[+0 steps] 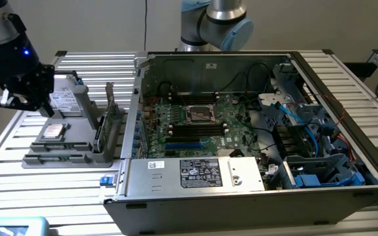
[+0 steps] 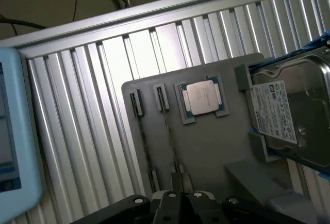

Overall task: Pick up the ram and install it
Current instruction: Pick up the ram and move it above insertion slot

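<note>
The ram (image 1: 61,146) is a thin green stick standing on edge in a slot of the grey holder tray (image 1: 77,162), at the exterior view's left. A second stick like it (image 1: 54,158) sits in the slot beside it. In the wrist view both show edge-on as thin lines, ram (image 2: 146,146) and its neighbour (image 2: 170,136). My gripper (image 1: 21,101) hangs above the tray's far end, near the hard drive (image 1: 64,98). Its fingers are shut with nothing between them. My gripper (image 2: 181,197) hovers over the tray (image 2: 216,146), apart from the sticks.
The tray also carries a CPU (image 2: 202,96) and an upright green expansion card (image 1: 110,110). The open computer case (image 1: 175,206) fills the exterior view's right, with the motherboard (image 1: 235,110) and its long black slots (image 1: 196,129). A pale blue device (image 2: 10,146) lies on the slatted table (image 2: 93,105).
</note>
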Action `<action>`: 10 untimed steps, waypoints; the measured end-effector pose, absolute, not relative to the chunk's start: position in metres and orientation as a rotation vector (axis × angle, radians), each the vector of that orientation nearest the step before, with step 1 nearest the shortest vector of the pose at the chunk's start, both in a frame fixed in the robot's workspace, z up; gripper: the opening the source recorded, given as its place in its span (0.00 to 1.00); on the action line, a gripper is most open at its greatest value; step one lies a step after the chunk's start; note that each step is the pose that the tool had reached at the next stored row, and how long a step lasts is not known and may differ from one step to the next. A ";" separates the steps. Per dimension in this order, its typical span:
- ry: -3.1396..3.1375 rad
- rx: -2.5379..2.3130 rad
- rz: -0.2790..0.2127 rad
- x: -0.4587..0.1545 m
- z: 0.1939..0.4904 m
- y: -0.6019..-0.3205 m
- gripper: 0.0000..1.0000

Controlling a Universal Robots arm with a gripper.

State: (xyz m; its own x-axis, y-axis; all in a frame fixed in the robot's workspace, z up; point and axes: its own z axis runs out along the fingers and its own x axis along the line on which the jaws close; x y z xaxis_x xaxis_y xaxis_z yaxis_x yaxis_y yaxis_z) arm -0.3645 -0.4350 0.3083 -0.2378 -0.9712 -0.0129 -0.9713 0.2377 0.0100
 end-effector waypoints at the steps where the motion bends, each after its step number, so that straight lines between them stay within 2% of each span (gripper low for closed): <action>1: 2.451 -1.959 0.025 -0.365 0.308 -0.435 0.11; 10: 2.283 -2.154 0.025 -0.365 0.308 -0.435 0.11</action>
